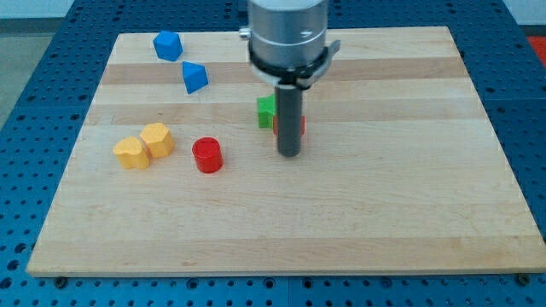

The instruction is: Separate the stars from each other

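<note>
My tip (289,153) rests on the wooden board (281,213) just right of centre. Right behind the rod sit a green block (266,111) and a red block (301,125), both mostly hidden by the rod, so their shapes cannot be made out. The green one shows at the rod's left, the red one at its right edge, and they look close together. Whether the tip touches them cannot be told.
A red cylinder (207,155) lies left of the tip. Two yellow blocks (130,153) (158,139) sit touching at the view's left. Two blue blocks (168,45) (194,78) lie at the top left. The arm's body (288,34) hangs over the board's top centre.
</note>
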Action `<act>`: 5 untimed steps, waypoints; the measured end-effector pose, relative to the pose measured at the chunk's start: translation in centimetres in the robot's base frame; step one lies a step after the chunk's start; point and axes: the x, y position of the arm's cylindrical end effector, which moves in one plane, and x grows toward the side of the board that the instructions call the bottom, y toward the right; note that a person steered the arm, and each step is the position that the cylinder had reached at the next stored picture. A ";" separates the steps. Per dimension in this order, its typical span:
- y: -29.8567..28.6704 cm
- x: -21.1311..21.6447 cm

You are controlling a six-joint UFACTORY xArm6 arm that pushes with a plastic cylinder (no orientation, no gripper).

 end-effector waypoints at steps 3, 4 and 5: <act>-3.1 0.7; -3.4 -2.4; -3.4 -3.4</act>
